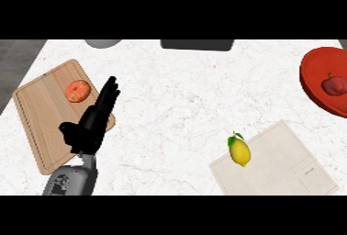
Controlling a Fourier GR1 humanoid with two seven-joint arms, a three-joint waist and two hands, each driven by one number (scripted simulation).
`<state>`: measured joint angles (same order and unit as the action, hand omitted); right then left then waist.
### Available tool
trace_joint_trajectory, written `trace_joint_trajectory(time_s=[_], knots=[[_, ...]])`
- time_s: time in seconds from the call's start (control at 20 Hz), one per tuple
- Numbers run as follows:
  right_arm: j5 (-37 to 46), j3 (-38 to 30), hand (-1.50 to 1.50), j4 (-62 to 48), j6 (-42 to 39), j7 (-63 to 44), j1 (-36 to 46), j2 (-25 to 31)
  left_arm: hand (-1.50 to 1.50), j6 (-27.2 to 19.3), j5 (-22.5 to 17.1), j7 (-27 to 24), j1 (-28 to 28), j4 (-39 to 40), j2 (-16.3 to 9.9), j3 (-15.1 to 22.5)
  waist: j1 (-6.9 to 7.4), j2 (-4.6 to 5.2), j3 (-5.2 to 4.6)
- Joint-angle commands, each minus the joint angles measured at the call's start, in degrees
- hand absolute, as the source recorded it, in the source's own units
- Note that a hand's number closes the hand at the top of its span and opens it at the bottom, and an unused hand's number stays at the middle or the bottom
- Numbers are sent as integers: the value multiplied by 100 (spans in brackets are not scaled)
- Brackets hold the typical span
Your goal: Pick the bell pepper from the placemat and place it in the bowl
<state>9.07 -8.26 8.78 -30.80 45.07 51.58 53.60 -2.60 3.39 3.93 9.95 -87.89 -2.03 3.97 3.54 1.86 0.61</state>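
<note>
Left robot hand rests open, fingers straight, over a wooden cutting board beside an orange fruit. On the desk, a lemon lies on the placemat. What appears to be the bell pepper sits in the red bowl.

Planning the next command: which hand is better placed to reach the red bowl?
Likely right: the red bowl sits at the far right, while the left hand rests open over the cutting board far left. The right hand is unseen.
</note>
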Motion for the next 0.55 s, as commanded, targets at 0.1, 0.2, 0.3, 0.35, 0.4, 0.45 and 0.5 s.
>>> trace_joint_trajectory(time_s=[0.1, 0.2, 0.3, 0.35, 0.4, 0.45, 0.5], knots=[[-205, -68, -150, 64, -1694, 645, -229, 97, 0, -58, 3, -6, 4, 31, 52, -13, -66, 7, 15], [-283, -101, -150, 125, -1835, 545, -273, 236, 0, -100, -25, 3, -48, -30, 70, -53, -65, -6, 22], [-316, -83, -150, 245, -1846, 451, -279, 256, 0, -15, -14, 49, 71, -45, 1, -27, -61, 12, 31], [-345, -81, -150, 280, -1891, 418, -313, 244, 0, -1, -24, 20, 13, 2, -24, -55, -53, 14, 25], [-359, -64, -150, 358, -1977, 521, -447, 304, 0, -97, -3, -56, -17, 34, 51, -67, -145, 1, 26], [-379, -53, -150, 371, -1836, 484, -512, 135, 0, -61, 17, -12, -12, -42, 53, 8, -74, 4, 30], [-407, -52, -150, 419, -1907, 455, -538, 202, 0, 12, 6, -17, -80, -3, -49, -33, -71, 4, 28]])
